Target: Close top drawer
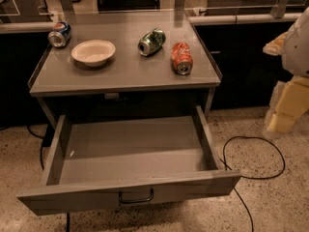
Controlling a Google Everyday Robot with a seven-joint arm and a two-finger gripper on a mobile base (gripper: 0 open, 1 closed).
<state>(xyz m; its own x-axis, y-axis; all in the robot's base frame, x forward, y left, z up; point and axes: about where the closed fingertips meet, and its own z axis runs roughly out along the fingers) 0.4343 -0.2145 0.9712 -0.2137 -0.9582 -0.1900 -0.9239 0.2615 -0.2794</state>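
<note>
The top drawer is a wide grey metal drawer pulled far out of the grey table, toward the camera. Its inside is bare, and a small dark wire handle sits at the centre of the flat front panel. The front panel hangs slightly skewed, its right end higher. My gripper is the pale yellowish piece at the right edge of the view, below the white arm. It hangs above the floor, to the right of the drawer and apart from it.
On the table top lie a blue can, a white bowl, a green can and a red can. A black cable loops on the speckled floor right of the drawer. Dark counters stand behind and to the right.
</note>
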